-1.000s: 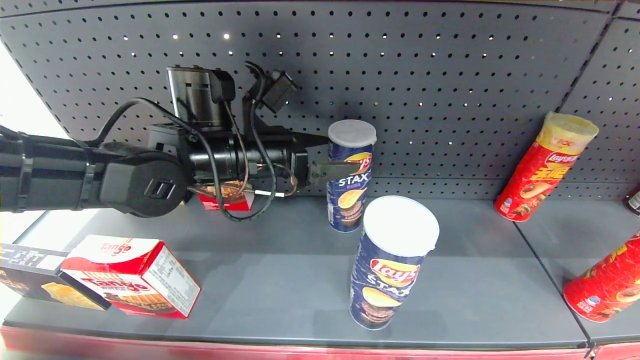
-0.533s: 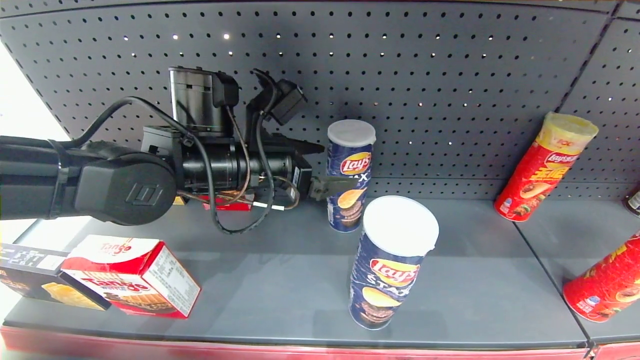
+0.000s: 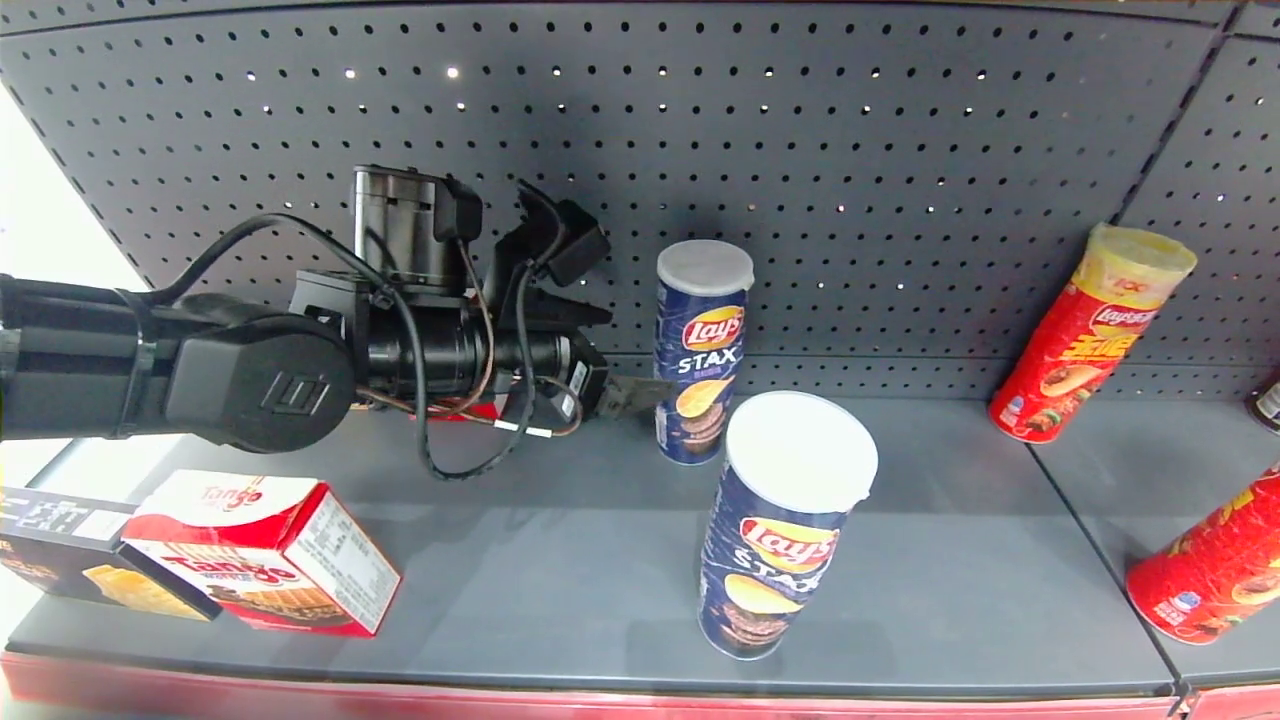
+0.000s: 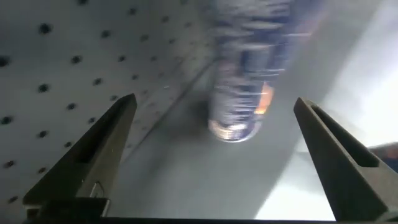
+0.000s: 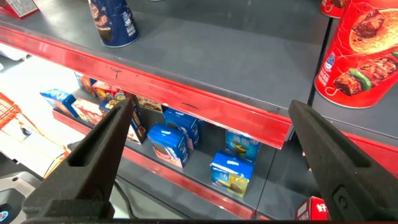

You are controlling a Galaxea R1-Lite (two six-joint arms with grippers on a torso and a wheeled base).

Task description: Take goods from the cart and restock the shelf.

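One can point(image 3: 702, 350) upright at pegboard point(image 3: 900, 150), left pincer point(image 3: 632, 352) splayed near it

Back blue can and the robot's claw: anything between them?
Nothing. In the left wrist view, bare shelf lies between the open left gripper and the back blue can.

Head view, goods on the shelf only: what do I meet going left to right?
In order: black box → red-and-white wafer box → rear blue can → front blue can → leaning red can → low red can by the right edge.
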